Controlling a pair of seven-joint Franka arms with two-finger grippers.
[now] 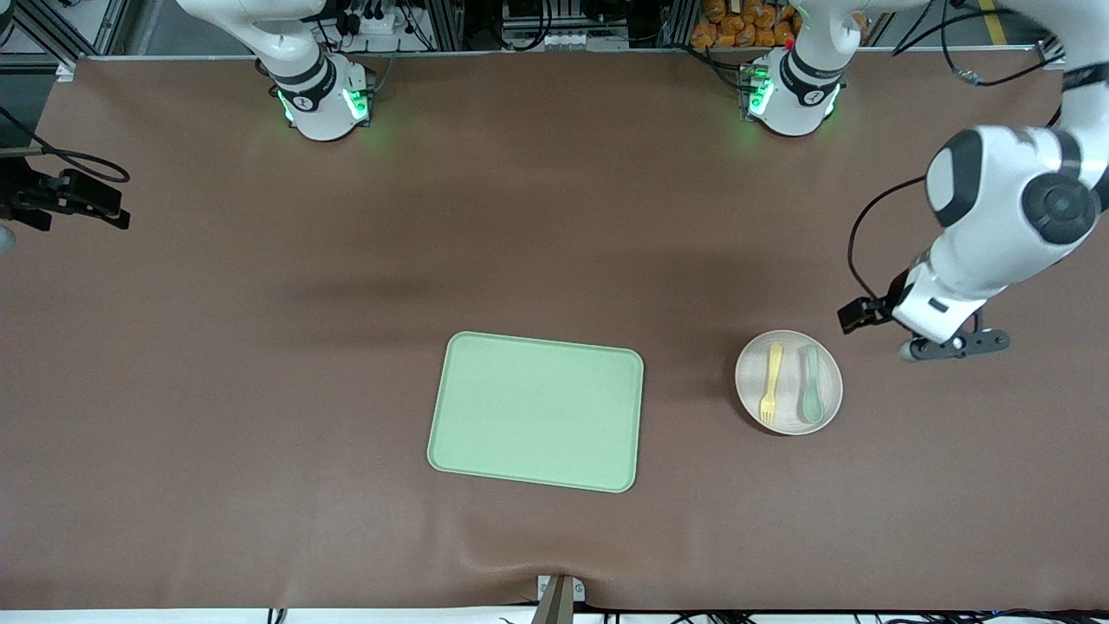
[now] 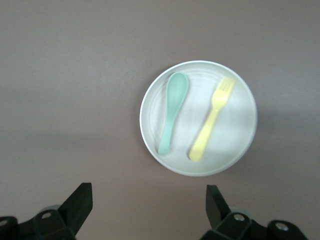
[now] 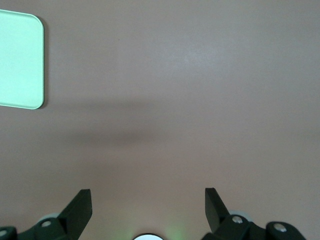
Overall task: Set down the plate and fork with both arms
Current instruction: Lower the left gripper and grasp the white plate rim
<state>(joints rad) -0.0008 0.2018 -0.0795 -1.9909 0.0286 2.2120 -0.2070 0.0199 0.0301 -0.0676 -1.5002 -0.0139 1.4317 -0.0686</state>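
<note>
A: Where do we stand with the plate (image 1: 788,382)?

B: It sits on the table toward the left arm's end, well apart from the green tray (image 1: 537,412), which lies mid-table. The fork (image 1: 770,382) and a spoon (image 1: 811,396) lie side by side on the plate, about parallel. We reckon they ride there so 1 lift can bring plate and cutlery across together, and the fork can then be taken off separately.

A: And our 2 arms?

B: The left arm bends in from the table edge with its wrist pointing down; the left gripper (image 2: 150,212) hangs over bare table just beside the plate, on the side away from the tray. Its fingers are spread wide with nothing between them, and its wrist view looks straight down on the plate.

A: The right one?

B: It waits. The right gripper (image 3: 148,211) is also parted and empty, over bare table near its own base, with a corner of the tray showing in its wrist view.

A: So nothing is placed yet?

B: In our judgement, no; the tray is bare.
</note>
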